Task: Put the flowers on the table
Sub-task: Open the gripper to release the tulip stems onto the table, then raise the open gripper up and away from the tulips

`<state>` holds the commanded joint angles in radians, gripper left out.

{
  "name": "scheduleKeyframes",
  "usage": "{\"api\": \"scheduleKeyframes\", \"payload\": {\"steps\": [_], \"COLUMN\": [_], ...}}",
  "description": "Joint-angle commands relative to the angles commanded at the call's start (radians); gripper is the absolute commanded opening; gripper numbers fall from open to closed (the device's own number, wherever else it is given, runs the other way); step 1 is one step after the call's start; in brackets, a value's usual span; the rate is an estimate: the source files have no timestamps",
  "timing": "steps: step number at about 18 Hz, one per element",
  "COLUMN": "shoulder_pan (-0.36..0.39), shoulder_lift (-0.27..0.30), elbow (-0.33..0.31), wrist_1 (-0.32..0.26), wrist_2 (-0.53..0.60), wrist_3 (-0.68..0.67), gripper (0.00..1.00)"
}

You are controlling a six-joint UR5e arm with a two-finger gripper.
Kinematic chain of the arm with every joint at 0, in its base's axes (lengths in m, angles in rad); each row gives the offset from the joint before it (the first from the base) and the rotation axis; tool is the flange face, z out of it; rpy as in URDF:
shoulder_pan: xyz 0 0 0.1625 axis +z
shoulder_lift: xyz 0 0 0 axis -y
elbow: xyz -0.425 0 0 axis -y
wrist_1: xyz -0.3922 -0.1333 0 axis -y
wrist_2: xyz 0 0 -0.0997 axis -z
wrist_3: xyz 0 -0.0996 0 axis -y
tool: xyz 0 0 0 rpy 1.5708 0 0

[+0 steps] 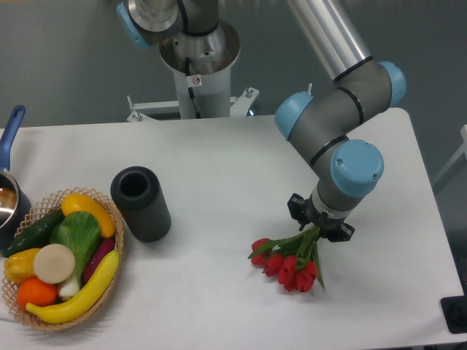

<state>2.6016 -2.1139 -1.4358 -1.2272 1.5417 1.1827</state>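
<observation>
The flowers (288, 264), a small bunch of red tulips with green stems, lie at the right of the white table (233, 168) with their buds pointing toward the front. My gripper (319, 224) is directly over the stem ends, seen from above, and its fingers show on either side of the stems. The stems run up into it. I cannot tell whether the buds touch the table or hang just above it.
A black cylinder (140, 203) stands upright left of centre. A wicker basket (111, 221) of vegetables and fruit sits at the front left. A pot with a blue handle (10, 197) stands at the left edge. The robot base (197, 65) is at the back.
</observation>
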Motion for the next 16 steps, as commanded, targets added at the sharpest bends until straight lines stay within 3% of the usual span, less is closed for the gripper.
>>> {"api": "scheduleKeyframes", "payload": {"steps": [7, 13, 16], "shoulder_pan": [0.009, 0.060, 0.107], "shoulder_lift": [0.051, 0.098, 0.100], "elbow": [-0.011, -0.015, -0.015], "wrist_1": [0.012, 0.018, 0.047], "wrist_2": [0.000, 0.005, -0.002], "wrist_3": [0.003, 0.006, 0.090], "gripper": [1.00, 1.00, 1.00]}}
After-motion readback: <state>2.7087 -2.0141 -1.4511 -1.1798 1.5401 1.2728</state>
